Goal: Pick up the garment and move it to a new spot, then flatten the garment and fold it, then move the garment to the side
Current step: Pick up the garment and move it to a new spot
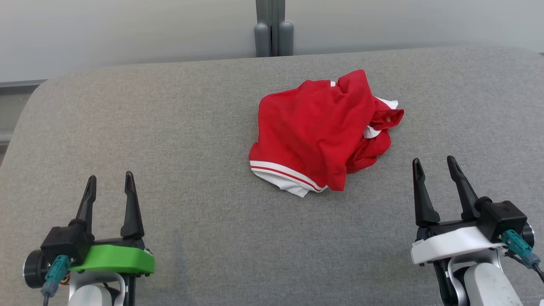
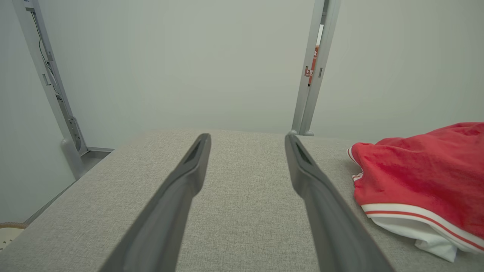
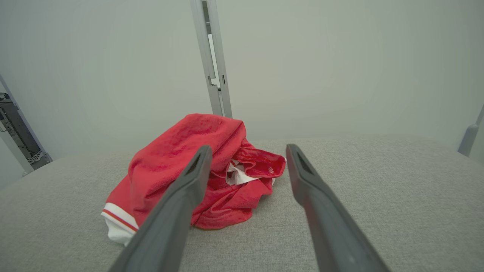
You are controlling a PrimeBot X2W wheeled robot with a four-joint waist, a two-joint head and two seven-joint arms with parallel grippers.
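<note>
Head camera looks down from above on the grey surface [image 1: 170,127]. Both wrist cameras sit low over it, facing the far wall [image 3: 340,56]. Each catches the red garment [image 2: 423,170].

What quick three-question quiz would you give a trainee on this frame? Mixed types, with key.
1. Which is nearer the garment: the left gripper or the right gripper?
2. True or false: the left gripper is shut on the garment.
3. The garment lies: A) folded flat B) crumpled in a heap C) draped over a gripper.
Key: 1 right; 2 false; 3 B.
</note>
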